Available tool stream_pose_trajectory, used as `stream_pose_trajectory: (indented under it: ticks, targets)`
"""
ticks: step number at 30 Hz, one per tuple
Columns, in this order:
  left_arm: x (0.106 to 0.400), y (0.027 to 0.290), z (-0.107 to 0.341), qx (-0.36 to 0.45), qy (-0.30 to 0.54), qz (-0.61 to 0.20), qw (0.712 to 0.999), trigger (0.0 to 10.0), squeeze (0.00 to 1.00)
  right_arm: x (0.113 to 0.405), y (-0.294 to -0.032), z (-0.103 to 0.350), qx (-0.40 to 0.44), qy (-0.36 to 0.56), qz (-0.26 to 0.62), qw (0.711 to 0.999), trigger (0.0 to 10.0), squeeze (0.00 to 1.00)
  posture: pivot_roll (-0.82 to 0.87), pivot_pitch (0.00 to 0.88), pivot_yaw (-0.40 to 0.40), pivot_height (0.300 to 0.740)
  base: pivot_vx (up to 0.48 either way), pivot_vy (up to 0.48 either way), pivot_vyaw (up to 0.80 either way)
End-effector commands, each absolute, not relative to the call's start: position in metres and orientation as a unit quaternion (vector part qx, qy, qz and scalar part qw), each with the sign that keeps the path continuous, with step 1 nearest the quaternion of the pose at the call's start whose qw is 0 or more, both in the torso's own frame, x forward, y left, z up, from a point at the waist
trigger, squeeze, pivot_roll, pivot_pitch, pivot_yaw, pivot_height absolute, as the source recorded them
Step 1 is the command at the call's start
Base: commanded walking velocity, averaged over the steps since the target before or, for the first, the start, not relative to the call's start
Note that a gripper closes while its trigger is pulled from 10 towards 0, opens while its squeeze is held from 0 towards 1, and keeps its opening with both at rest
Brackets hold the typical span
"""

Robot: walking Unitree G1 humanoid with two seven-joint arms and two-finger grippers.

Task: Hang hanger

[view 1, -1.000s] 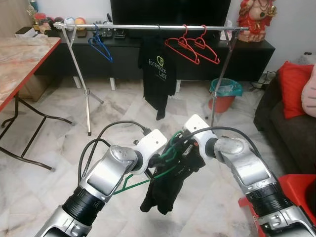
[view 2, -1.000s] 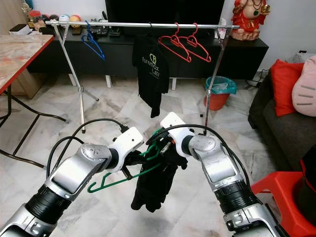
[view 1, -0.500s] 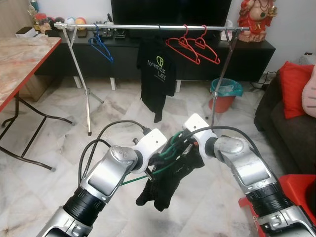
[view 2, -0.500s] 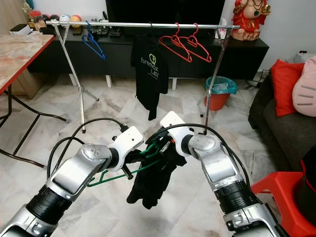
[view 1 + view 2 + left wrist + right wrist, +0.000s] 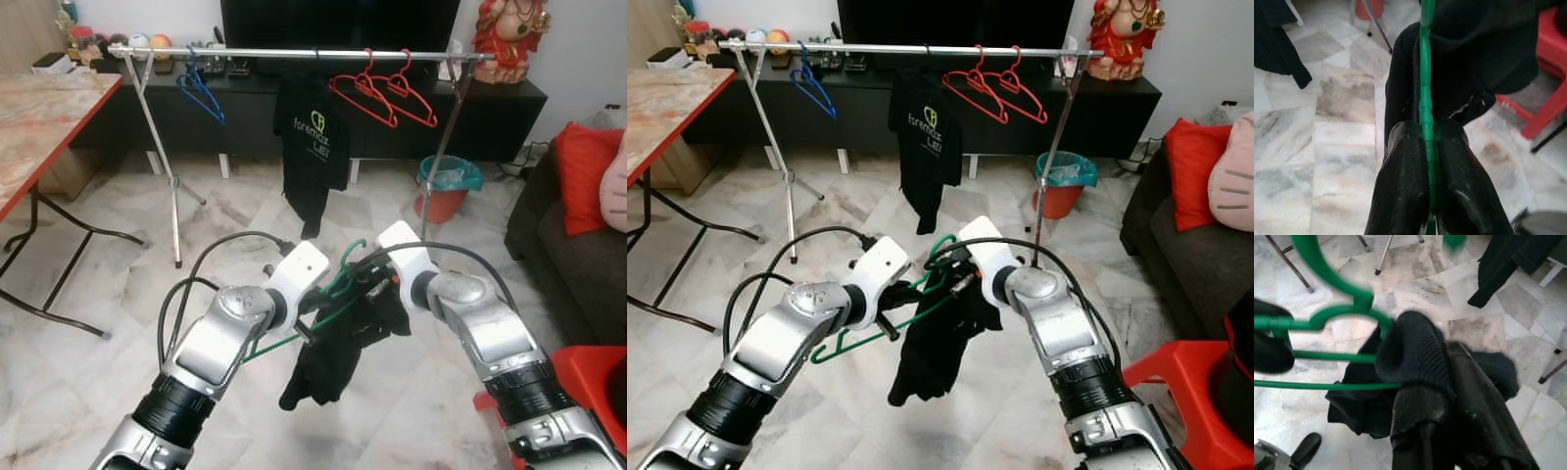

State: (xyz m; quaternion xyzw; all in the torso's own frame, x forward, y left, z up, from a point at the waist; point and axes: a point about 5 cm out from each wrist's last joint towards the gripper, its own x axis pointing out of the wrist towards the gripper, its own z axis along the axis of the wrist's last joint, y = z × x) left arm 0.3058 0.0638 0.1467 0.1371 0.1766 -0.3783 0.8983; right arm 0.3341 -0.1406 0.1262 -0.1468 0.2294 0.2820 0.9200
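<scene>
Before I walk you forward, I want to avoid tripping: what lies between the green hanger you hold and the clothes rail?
In the left eye view, only bare marble floor lies between the green hanger and the clothes rail.

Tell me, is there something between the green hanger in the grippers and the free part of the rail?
Nothing visible blocks it. Open marble floor lies between the green hanger and the rail. The free stretch sits between the blue hanger and the black T-shirt.

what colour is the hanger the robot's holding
Green; the hanger shows best in the left wrist view, pinched in the left gripper.
</scene>
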Motion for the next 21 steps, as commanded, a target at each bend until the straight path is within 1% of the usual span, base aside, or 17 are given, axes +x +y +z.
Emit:
stream_pose_trajectory:
  ticks: [1, 4, 7, 9, 15, 18, 19, 21]
  targets:
    - [0.309, 0.064, 0.156, 0.124, 0.147, -0.373, 0.907, 0.0, 0.0, 0.33, -0.138, 0.126, -0.135, 0.231, 0.292, 0.918, 10.0, 0.0, 0.03, 0.0, -0.034, 0.74, 0.0, 0.0, 0.0]
    - [0.308, 0.061, 0.159, 0.103, 0.138, -0.384, 0.907, 0.0, 0.0, 0.327, -0.139, 0.129, -0.126, 0.219, 0.297, 0.921, 10.0, 0.0, 0.03, 0.0, -0.034, 0.74, 0.0, 0.0, 0.0]
    - [0.307, 0.058, 0.16, 0.081, 0.135, -0.395, 0.905, 0.0, 0.0, 0.325, -0.134, 0.14, -0.085, 0.193, 0.322, 0.923, 10.0, 0.0, 0.02, 0.0, -0.034, 0.74, 0.0, 0.0, 0.0]
    - [0.307, 0.058, 0.16, 0.078, 0.135, -0.398, 0.904, 0.0, 0.0, 0.319, -0.126, 0.148, -0.087, 0.18, 0.356, 0.913, 10.0, 0.0, 0.02, 0.0, -0.034, 0.74, 0.0, 0.0, 0.0]
    - [0.307, 0.055, 0.162, 0.069, 0.126, -0.403, 0.904, 0.0, 0.0, 0.305, -0.116, 0.156, -0.094, 0.163, 0.397, 0.898, 10.0, 0.0, 0.02, 0.0, -0.033, 0.74, 0.0, 0.0, 0.0]
    - [0.305, 0.052, 0.162, 0.06, 0.125, -0.42, 0.897, 0.0, 0.0, 0.291, -0.111, 0.16, -0.117, 0.144, 0.45, 0.874, 10.0, 0.0, 0.01, 0.0, -0.031, 0.74, 0.0, 0.0, 0.0]
    - [0.305, 0.052, 0.162, 0.06, 0.125, -0.42, 0.897, 0.0, 0.0, 0.291, -0.111, 0.16, -0.117, 0.144, 0.45, 0.874, 10.0, 0.0, 0.01, 0.0, -0.031, 0.74, 0.0, 0.0, 0.0]
    - [0.305, 0.051, 0.163, 0.06, 0.12, -0.423, 0.896, 0.0, 0.0, 0.283, -0.11, 0.16, -0.127, 0.142, 0.472, 0.861, 10.0, 0.0, 0.01, 0.0, -0.031, 0.74, 0.0, 0.0, 0.0]
